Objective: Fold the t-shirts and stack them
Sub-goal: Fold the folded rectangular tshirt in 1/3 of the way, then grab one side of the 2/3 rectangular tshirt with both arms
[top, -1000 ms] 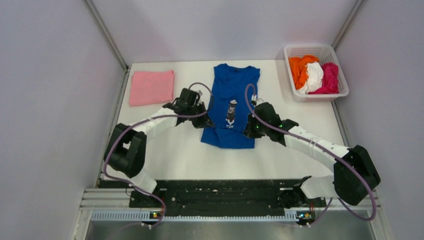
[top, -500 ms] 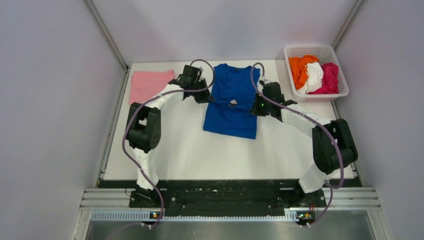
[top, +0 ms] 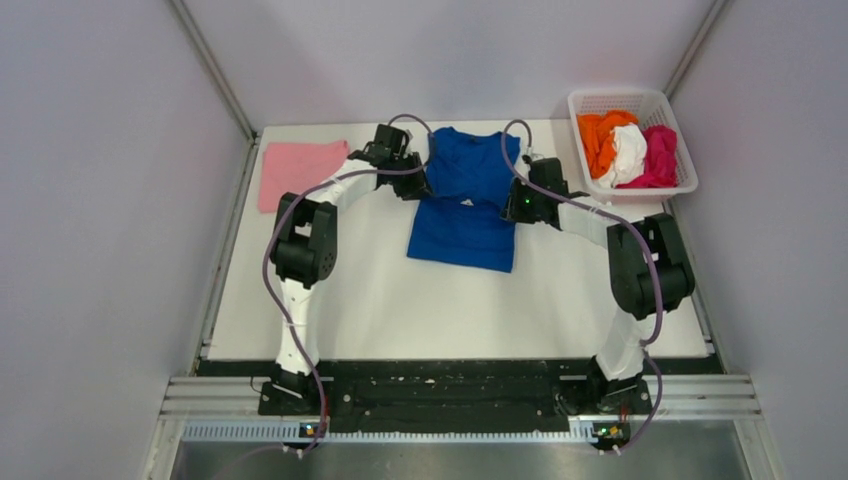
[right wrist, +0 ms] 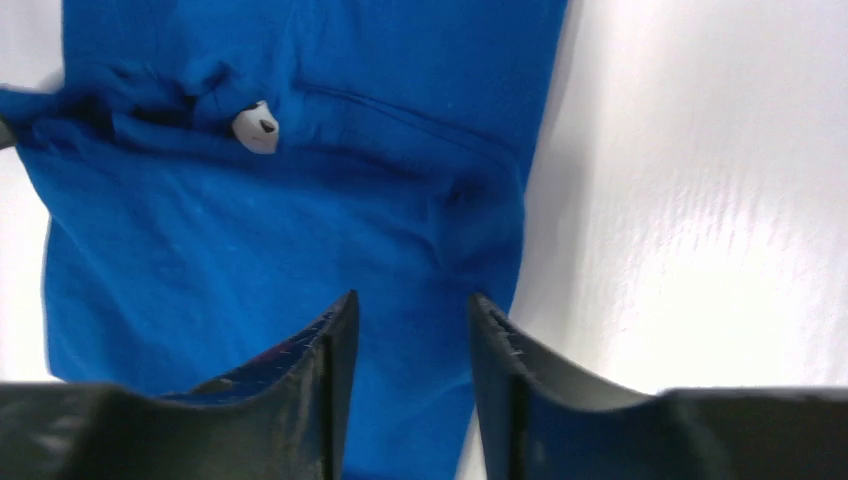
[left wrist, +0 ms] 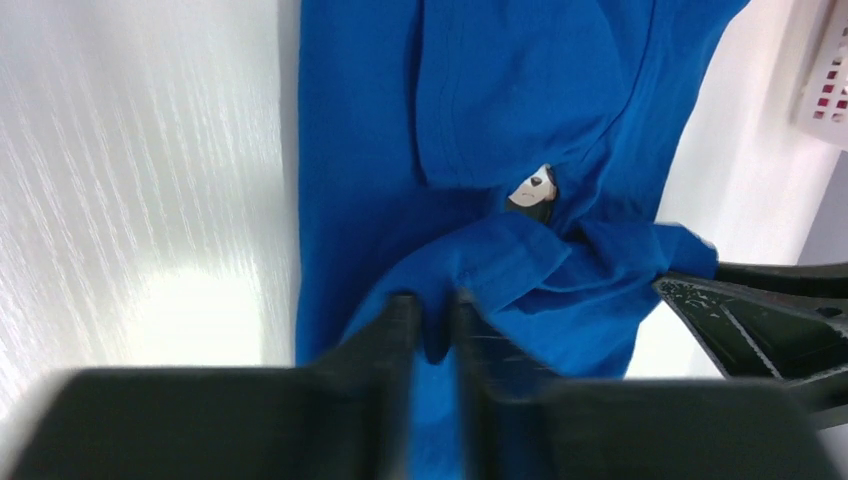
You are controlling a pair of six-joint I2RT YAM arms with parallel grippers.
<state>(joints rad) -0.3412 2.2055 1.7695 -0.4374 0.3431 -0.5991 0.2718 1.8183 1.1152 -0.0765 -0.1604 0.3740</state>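
Observation:
The royal-blue t-shirt (top: 463,205) lies folded across its middle at the table's far centre, and only a sliver of its panda print (left wrist: 536,185) (right wrist: 256,127) peeks out at the fold. My left gripper (top: 418,187) (left wrist: 437,310) is at the shirt's left edge, jaws a narrow gap apart with a bunched fold of blue cloth between them. Open at the shirt's right edge, my right gripper (top: 519,204) (right wrist: 412,305) hovers over flat blue cloth and holds nothing. A folded light pink t-shirt (top: 300,172) lies at the far left.
A white lattice basket (top: 602,98) at the far right corner holds crumpled orange (top: 600,135), white (top: 628,152) and magenta (top: 661,155) t-shirts. The basket's corner (left wrist: 830,80) shows in the left wrist view. Grey walls close in both sides.
Both arms carried the shirt's cloth just below the print toward the far end, folding it into a pleat and covering the print. Both grippers, shut earlier, now have parted jaws.

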